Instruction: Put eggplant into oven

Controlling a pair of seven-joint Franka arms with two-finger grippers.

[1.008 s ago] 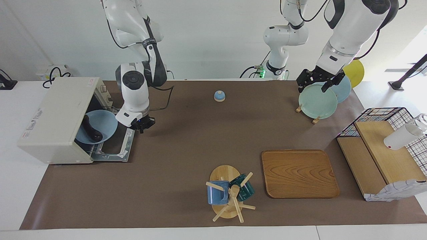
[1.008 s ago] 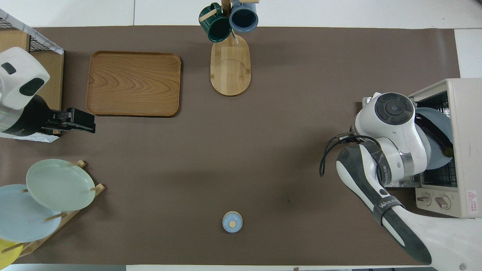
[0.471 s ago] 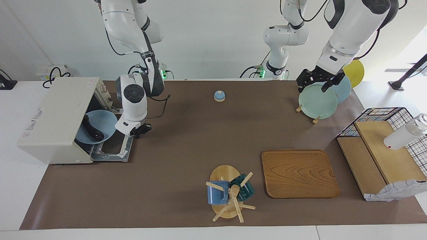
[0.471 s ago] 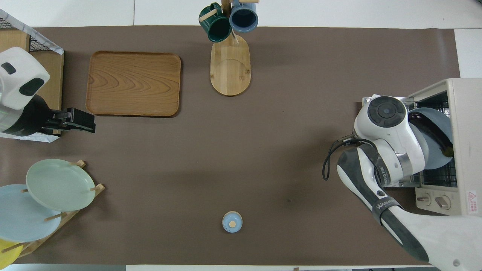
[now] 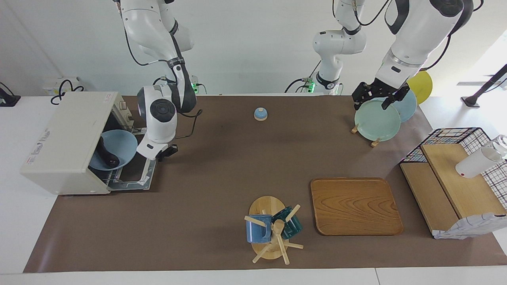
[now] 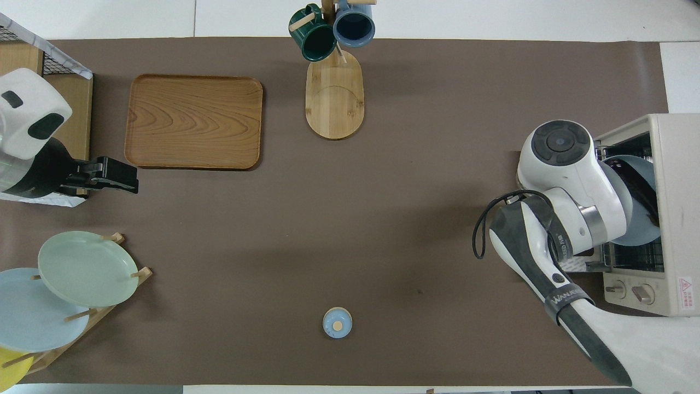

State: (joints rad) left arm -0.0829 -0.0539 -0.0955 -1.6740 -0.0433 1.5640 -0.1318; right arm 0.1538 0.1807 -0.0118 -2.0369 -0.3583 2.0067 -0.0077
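Observation:
The cream-white oven (image 5: 65, 142) stands at the right arm's end of the table with its glass door (image 5: 134, 174) folded down flat. A light blue plate (image 5: 122, 146) lies tilted in the oven's mouth. The dark eggplant (image 5: 106, 154) lies on that plate. Both show in the overhead view, the eggplant (image 6: 645, 189) on the plate (image 6: 640, 232) inside the oven (image 6: 678, 213). My right gripper (image 5: 166, 152) hangs low at the outer edge of the open door, apart from the plate. My left gripper (image 5: 376, 99) waits above the plate rack.
A rack with a green plate (image 5: 377, 120), a blue one and a yellow one stands at the left arm's end. A small blue bell (image 5: 260, 114), a wooden tray (image 5: 355, 206), a mug tree (image 5: 273, 231) and a wire basket with a wooden shelf (image 5: 455, 178) are on the brown mat.
My right wrist has swung round and its gripper has shifted slightly along the oven door's edge. The plate with the eggplant sits a little deeper in the oven. The left arm has not moved.

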